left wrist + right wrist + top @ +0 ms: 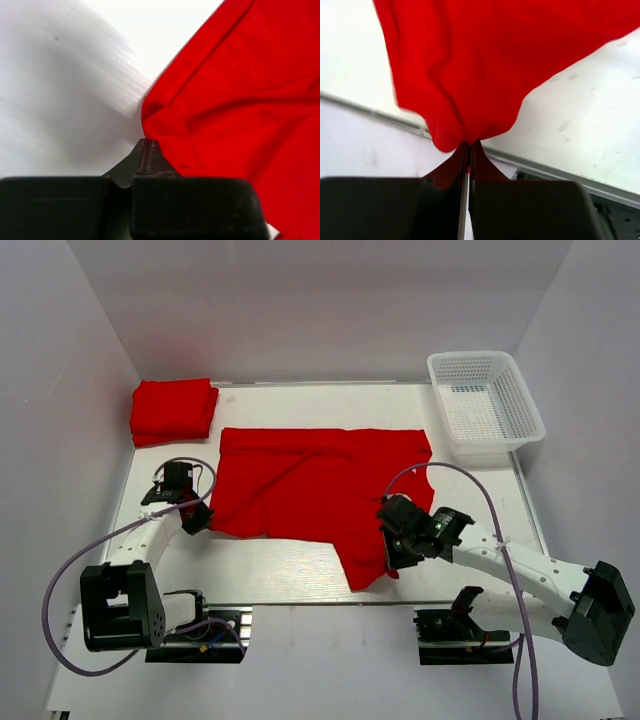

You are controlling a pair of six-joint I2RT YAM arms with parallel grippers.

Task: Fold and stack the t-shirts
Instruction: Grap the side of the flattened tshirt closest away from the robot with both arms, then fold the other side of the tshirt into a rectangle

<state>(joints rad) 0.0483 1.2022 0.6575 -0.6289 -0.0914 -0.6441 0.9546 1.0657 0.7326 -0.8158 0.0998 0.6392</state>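
A red t-shirt (315,480) lies spread across the middle of the table, one part reaching toward the near edge. My left gripper (196,521) is shut on the shirt's near left corner (165,120); its jaws are pressed together with the cloth's edge at their tips. My right gripper (392,558) is shut on the shirt's near right corner (465,115), which bunches at its closed tips and hangs lifted off the table. A folded red t-shirt (172,410) lies at the far left corner.
A white mesh basket (486,405) stands at the far right corner. White walls enclose the table on the left, back and right. The table's near edge rail (545,167) runs just under the right gripper.
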